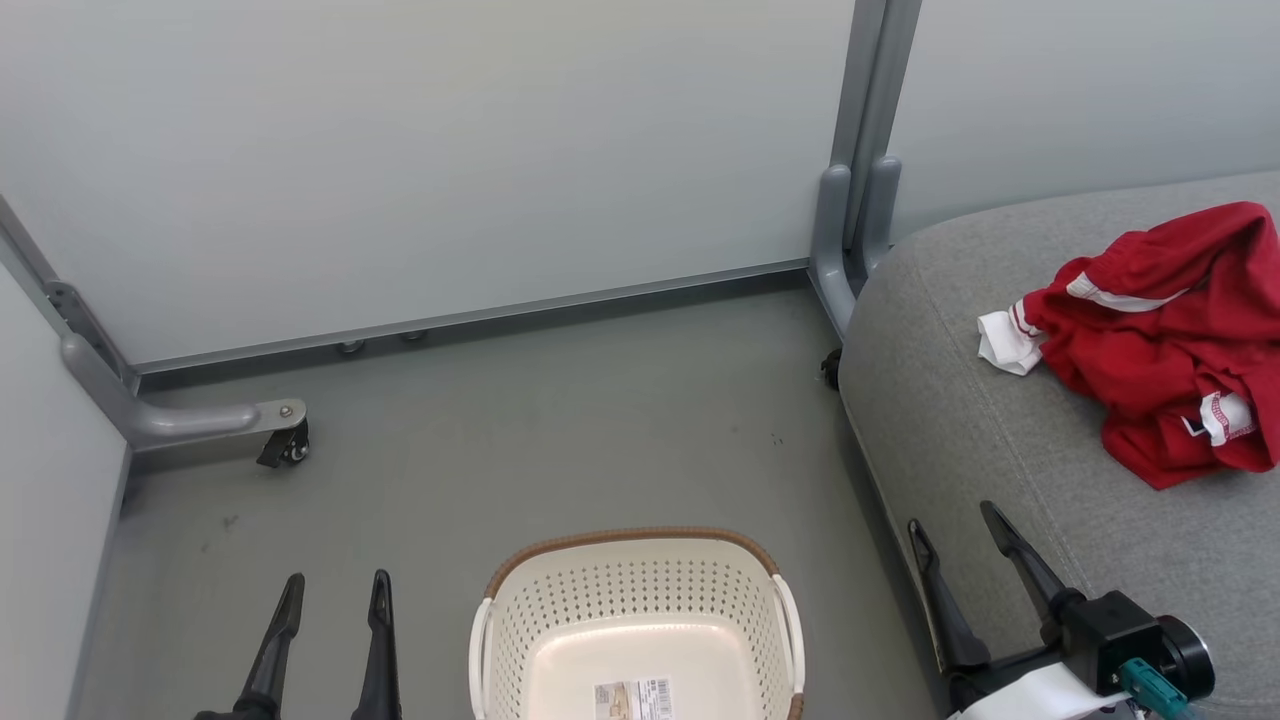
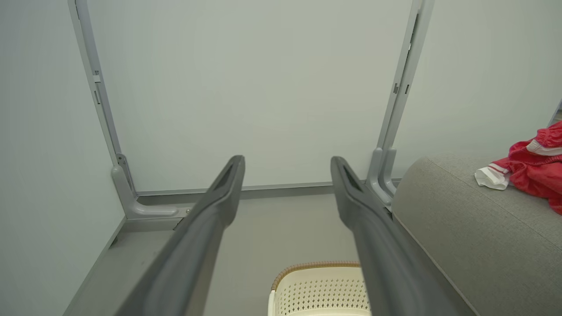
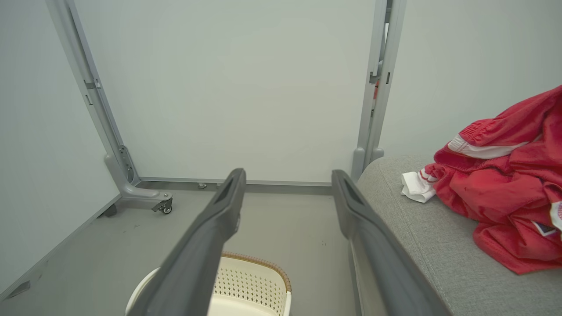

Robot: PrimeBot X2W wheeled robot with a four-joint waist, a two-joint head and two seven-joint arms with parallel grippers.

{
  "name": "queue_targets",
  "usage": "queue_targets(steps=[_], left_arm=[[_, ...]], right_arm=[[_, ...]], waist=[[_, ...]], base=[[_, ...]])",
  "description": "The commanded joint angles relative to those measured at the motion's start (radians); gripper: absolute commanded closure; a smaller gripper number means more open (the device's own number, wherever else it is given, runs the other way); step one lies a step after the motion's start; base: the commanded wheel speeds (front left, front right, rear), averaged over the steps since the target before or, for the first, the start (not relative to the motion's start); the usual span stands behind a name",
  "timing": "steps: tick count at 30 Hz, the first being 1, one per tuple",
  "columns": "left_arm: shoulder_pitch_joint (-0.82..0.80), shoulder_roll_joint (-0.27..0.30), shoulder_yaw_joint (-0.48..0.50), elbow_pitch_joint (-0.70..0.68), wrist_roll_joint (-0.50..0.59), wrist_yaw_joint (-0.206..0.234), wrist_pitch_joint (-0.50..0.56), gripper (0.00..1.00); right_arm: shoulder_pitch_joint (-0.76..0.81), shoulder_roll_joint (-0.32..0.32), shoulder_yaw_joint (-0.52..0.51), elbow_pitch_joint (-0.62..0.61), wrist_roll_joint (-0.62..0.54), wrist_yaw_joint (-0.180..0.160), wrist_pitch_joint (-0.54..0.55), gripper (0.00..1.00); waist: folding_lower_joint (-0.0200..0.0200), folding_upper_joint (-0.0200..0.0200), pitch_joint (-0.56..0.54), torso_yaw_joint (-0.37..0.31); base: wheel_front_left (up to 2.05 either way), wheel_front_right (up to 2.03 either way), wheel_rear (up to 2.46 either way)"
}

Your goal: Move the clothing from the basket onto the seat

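The clothing (image 1: 1160,340) lay in a crumpled red heap on the seat (image 1: 960,440), toward its far right. A white cuff with red stripes (image 1: 1008,340) trailed from the heap's left side, and a white band crossed the upper folds. The two garments could not be told apart in the heap, and the head view's right edge cut it off. A small white patch (image 1: 1225,415) near the lower folds carried red marking, too small to read.

The seat was light-grey fabric with a rounded corner and a stitched seam. The basket (image 1: 640,590) stood on the grey floor (image 1: 560,450) just left of the seat, cream and perforated with a brown rim. Its near end was cut off by the frame. A barcode sticker (image 1: 632,698) lay on its inner floor, the print illegible.

The left gripper (image 1: 337,580) hung left of the basket, fingers spread with nothing between them. The right gripper (image 1: 952,516) hovered at the seat's near edge, likewise spread and unloaded.
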State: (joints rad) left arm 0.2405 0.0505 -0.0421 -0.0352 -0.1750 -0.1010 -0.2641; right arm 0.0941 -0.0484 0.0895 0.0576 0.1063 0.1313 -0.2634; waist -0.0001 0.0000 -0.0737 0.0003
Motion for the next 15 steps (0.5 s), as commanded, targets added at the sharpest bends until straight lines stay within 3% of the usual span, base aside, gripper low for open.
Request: queue_targets(steps=[1, 8, 9, 15], left_arm=[[0.014, 0.0, -0.002, 0.003, -0.003, 0.004, 0.0, 0.0], [0.013, 0.0, -0.009, 0.015, 0.003, 0.016, 0.0, 0.0], [0.0, 0.0, -0.012, 0.016, 0.0, 0.01, 0.0, 1.0], [-0.007, 0.001, -0.016, 0.055, -0.046, 0.01, 0.008, 1.0]], right_arm=[[0.016, -0.004, 0.001, 0.002, 0.008, -0.001, -0.002, 0.0], [0.016, -0.004, -0.005, 0.001, 0.011, -0.001, -0.002, 0.0], [0.002, 0.0, -0.003, 0.003, 0.01, 0.0, 0.0, 1.0], [0.008, 0.002, -0.002, 0.037, 0.057, 0.0, 0.007, 1.0]], waist=[[0.0001, 0.0, -0.002, -0.001], [0.0001, 0.0, -0.007, 0.005], [0.0001, 0.0, -0.006, 0.004], [0.0001, 0.0, -0.004, 0.004]], base=[[0.0, 0.0, 0.0], [0.0, 0.0, 0.0], [0.0, 0.0, 0.0], [0.0, 0.0, 0.0]])
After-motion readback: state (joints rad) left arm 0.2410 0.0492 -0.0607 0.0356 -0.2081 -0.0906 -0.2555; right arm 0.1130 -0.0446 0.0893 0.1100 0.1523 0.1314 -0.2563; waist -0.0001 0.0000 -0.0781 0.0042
